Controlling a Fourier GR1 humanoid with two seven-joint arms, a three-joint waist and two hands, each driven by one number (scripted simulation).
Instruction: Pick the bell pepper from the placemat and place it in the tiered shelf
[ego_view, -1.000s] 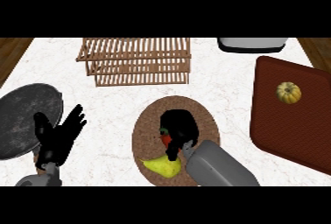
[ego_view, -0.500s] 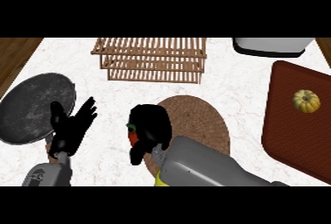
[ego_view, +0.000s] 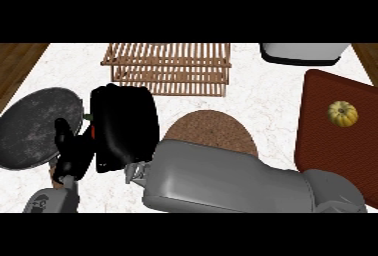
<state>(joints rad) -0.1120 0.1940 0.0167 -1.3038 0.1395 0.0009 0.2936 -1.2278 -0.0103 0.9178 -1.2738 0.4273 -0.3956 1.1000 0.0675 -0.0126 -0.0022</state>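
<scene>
The fingers (ego_view: 111, 95) of the right hand (ego_view: 124, 127) are seen curled round the bell pepper (ego_view: 91, 131), of which only a small red and green sliver is visible at the hand's left edge. The pepper is held above the white surface (ego_view: 266, 95), off the round brown placemat (ego_view: 214, 131) and short of the wooden tiered shelf (ego_view: 170, 67), which stands toward the far edge. The large grey right forearm (ego_view: 221, 177) is noted covering the near part of the placemat. The left hand (ego_view: 74, 147) is observed just left of the right hand, its fingers straight and released, holding nothing. A dark round pan (ego_view: 33, 125) lies beside it at the left. At the right, a dark red board (ego_view: 336, 145) carries a small yellow squash (ego_view: 342, 113). A white and black appliance (ego_view: 304, 52) is partly visible at the far right edge.
</scene>
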